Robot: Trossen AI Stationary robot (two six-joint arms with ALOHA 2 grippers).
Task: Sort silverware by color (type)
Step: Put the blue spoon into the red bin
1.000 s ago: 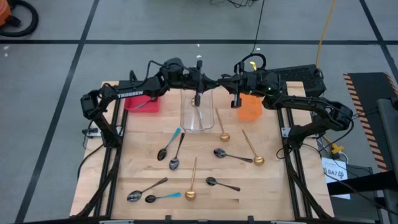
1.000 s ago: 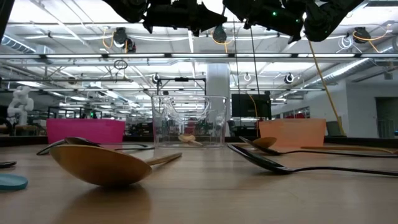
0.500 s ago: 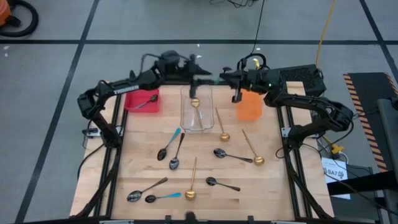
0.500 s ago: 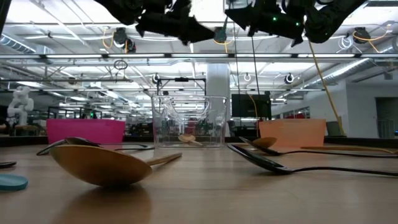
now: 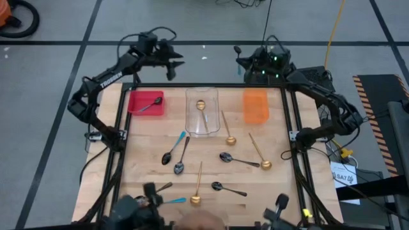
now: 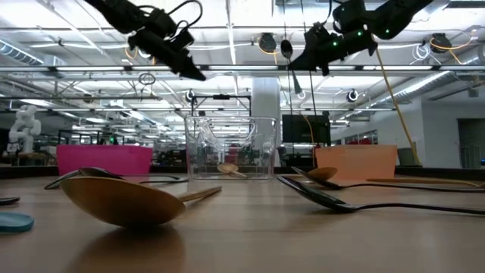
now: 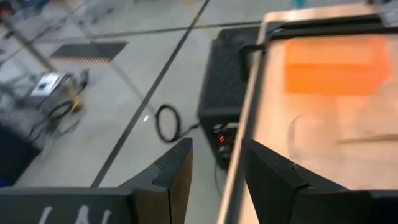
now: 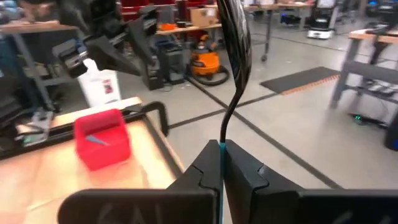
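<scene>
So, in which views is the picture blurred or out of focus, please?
Left wrist view: motion blur smears the orange bin and the floor. Low view: the near gold spoon looks soft. High view: dark blurred shapes sit along the bottom edge.

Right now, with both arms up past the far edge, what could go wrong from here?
1. The right gripper pinches a spoon by the middle of its handle; it may swing or slip out over the floor, beyond the table.
2. Which bin suits it is unclear: the orange bin looks empty.
3. The left gripper is open, holding nothing.
</scene>
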